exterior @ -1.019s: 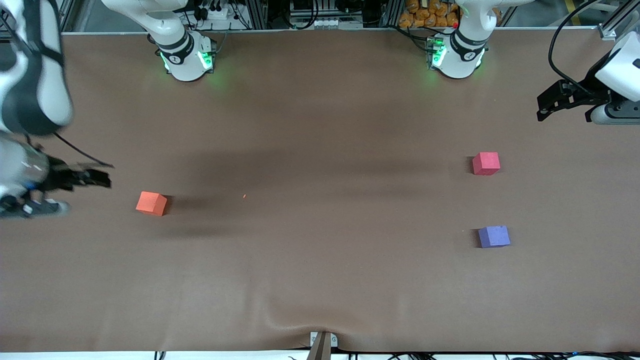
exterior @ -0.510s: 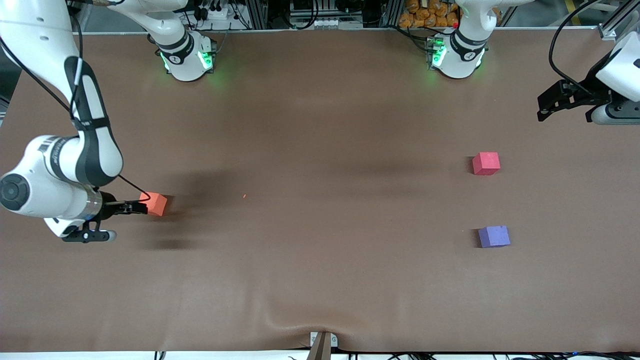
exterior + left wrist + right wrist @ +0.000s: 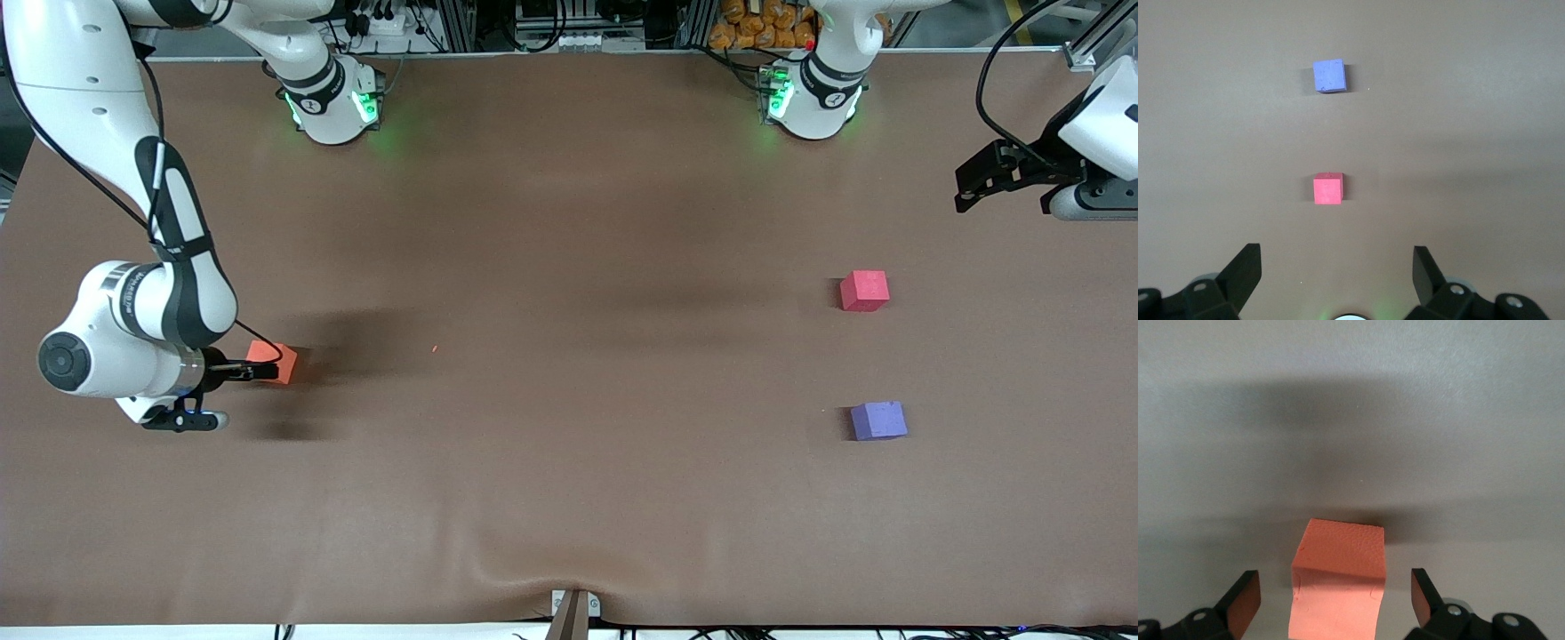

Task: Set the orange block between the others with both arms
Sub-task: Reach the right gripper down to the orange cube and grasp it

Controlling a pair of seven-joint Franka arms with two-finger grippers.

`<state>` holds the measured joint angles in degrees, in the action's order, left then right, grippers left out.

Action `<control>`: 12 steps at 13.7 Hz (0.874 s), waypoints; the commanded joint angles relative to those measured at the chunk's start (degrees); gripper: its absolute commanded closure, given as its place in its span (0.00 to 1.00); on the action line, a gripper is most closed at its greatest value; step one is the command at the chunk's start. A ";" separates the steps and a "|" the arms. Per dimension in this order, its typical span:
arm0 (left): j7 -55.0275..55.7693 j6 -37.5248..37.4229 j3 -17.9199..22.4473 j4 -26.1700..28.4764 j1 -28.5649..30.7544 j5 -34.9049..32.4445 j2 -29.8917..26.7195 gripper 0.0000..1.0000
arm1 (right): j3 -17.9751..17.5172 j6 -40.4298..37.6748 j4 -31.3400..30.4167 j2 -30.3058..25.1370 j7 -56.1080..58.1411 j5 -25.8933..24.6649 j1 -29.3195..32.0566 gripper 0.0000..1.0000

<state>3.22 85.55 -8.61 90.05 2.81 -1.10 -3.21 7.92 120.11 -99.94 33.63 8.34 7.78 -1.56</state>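
The small matte bright-orange cube (image 3: 274, 363) rests on the brown counter (image 3: 569, 498) toward the right arm's end. The right end effector (image 3: 253, 368), fingers spread and grasping nothing, straddles it, so the cube lies between the jaws. The left end effector (image 3: 978, 185), released, waits over the opposite end, near the red-pink cube (image 3: 864, 291) and purple-blue cube (image 3: 878, 420), which stand apart.
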 commanded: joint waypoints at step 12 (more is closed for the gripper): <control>-1.64 -1.79 -0.18 -0.93 0.62 0.75 -0.30 0.00 | -0.45 0.83 -1.67 0.39 -0.86 2.86 0.16 0.51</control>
<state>3.22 85.12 -8.61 89.96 2.81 -1.10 -3.22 7.89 120.52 -101.78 34.98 7.54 9.86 -1.56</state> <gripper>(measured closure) 0.000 0.414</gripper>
